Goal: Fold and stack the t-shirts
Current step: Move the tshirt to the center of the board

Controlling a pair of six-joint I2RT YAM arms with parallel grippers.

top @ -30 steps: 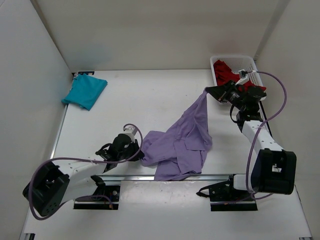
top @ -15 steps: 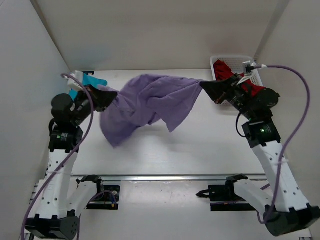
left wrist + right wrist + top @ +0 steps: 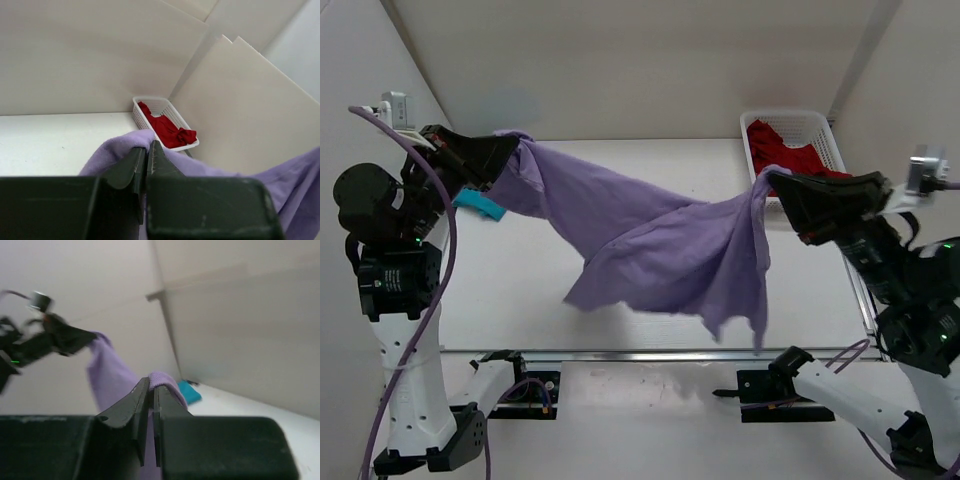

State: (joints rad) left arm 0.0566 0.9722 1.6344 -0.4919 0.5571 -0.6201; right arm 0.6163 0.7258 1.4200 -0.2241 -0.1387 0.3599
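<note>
While the left end effector [image 3: 508, 157] and right end effector [image 3: 773, 186] each clamp the lavender t-shirt [image 3: 660, 242] mid-frame, the white surface [image 3: 520, 285] lies enclosed by plain white walls [image 3: 620, 70].

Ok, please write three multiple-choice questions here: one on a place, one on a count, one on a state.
1. Where is the red shirt? A in the white basket; B draped on a cable; C at far left.
2. How many shirts show? A one; B two; C three.
3. The purple shirt is: A folded flat; B held up by both jaws; C rolled into a ball.
Answers: 1 A, red cloth lies inside the basket. 2 C, red, purple and a teal shirt at left. 3 B, it hangs stretched in the air.
</note>
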